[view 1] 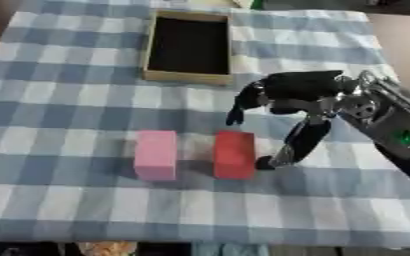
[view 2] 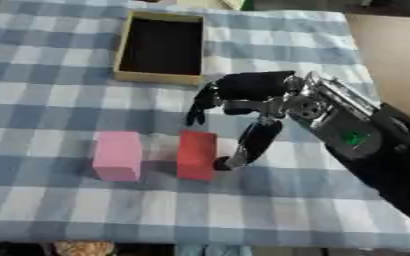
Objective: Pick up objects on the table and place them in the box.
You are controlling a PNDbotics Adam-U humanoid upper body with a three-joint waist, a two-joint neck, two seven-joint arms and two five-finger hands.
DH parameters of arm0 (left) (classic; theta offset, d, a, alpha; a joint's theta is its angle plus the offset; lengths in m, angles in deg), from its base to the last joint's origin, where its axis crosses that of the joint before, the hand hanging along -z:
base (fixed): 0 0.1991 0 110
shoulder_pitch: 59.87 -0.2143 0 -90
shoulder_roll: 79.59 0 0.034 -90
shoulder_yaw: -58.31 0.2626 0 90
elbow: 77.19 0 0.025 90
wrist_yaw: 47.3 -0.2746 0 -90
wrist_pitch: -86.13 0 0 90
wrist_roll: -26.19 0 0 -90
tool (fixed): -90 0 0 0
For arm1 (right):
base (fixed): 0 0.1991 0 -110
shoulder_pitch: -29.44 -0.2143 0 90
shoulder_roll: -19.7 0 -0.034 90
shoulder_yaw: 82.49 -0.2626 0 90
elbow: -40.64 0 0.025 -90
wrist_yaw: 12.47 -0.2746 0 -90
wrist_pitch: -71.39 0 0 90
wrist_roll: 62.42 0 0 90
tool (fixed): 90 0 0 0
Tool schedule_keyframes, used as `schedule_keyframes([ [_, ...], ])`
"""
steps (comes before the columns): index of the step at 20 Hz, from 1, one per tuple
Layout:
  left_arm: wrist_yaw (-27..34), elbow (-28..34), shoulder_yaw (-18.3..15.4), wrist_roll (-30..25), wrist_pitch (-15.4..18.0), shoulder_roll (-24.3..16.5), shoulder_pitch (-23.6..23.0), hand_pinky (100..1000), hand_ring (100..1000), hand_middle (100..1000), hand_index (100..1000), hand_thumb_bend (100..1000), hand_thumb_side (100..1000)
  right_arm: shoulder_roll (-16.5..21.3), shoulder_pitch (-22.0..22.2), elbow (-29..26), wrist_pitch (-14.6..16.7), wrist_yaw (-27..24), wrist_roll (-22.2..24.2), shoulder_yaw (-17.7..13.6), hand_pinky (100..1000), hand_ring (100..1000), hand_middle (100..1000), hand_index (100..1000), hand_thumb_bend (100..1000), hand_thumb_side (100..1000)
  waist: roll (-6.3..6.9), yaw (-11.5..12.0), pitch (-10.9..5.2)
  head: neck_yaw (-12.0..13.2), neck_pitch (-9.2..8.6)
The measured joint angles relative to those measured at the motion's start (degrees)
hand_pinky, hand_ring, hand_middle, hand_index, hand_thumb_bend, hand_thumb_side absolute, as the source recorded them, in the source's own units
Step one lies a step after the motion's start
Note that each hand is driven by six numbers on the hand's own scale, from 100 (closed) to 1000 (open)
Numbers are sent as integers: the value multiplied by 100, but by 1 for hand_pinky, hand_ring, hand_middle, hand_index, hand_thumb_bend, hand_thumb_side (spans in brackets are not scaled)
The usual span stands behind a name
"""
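From my seat, the pink block [view 1: 156,154] lies at about eight o'clock on the checked tablecloth [view 1: 60,100], with the red block [view 1: 235,154] just beside it, to its right. The box [view 1: 188,48] sits at twelve o'clock, dark inside, nothing in it that I can see. My right hand [view 1: 298,95] hangs over the cloth at three o'clock, released, fingers spread (thumb tip touching, or nearly touching, the red block's right side). It grasps nothing. My left hand is out of sight.
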Motion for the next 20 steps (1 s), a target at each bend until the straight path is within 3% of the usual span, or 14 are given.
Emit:
schedule_keyframes([
  [7,2,0,2,-37,-12,0,44,641,535,563,788,100,937,-41,184,-123,-142,131,-118,-94,815,833,649,824,605,412,-19,2,36,-9,0],
  [8,2,0,2,-39,-12,0,46,641,535,563,788,100,937,-63,265,-146,-171,195,-145,-132,817,834,656,830,679,427,-19,2,38,-8,0],
  [11,2,0,2,-41,-13,0,61,641,535,563,789,100,936,-128,520,-211,-248,480,-222,-270,816,836,666,841,740,421,-29,-3,39,-3,0],
  [14,3,0,2,-44,-12,0,83,641,535,563,789,100,936,-210,642,-226,-276,797,-247,-360,814,831,667,844,759,420,-33,-2,39,7,0],
  [20,3,0,2,-68,2,0,90,641,533,564,789,100,938,-399,693,-221,-317,1168,-302,-390,813,821,646,836,697,448,-50,37,80,13,0],
])
